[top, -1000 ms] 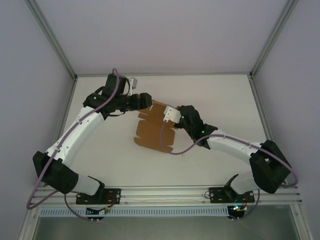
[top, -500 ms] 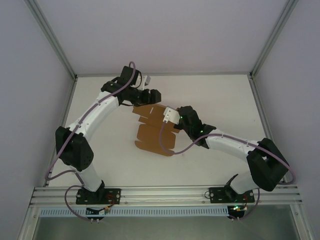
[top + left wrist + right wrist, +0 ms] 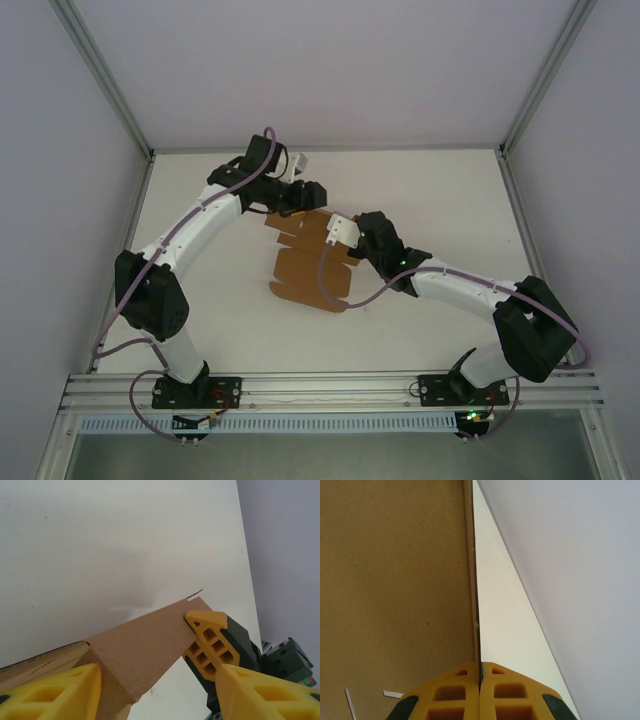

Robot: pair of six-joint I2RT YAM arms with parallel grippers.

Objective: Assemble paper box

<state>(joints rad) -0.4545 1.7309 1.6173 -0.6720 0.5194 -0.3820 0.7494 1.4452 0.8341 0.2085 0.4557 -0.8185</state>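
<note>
The paper box (image 3: pixel 305 268) is not yet a box: it is a partly folded brown sheet with cut flaps, its far end held up off the white table (image 3: pixel 420 190), between the two arms. The right gripper (image 3: pixel 338 232) has its fingers pressed together on the right edge of the sheet. In its own wrist view the thin edge of cardboard (image 3: pixel 395 580) runs straight into the seam between the yellow pads (image 3: pixel 460 695). I think this pinch keeps the sheet from sliding while the other arm works on it. The left gripper (image 3: pixel 303 200) is at the far end of the sheet, and its fingers (image 3: pixel 60 690) are spread apart with a raised flap (image 3: pixel 145 635) standing between them. The left finger is just beside the cardboard and the right one is apart from it, so nothing is gripped there. Probably the flap will be folded up along its crease. From above, the two wrists cover the far corner of the sheet, and a purple cable (image 3: pixel 325 272) crosses it, so the shape of the flaps there is hard to make out. The near part of the sheet is cut off in both wrist views.
</note>
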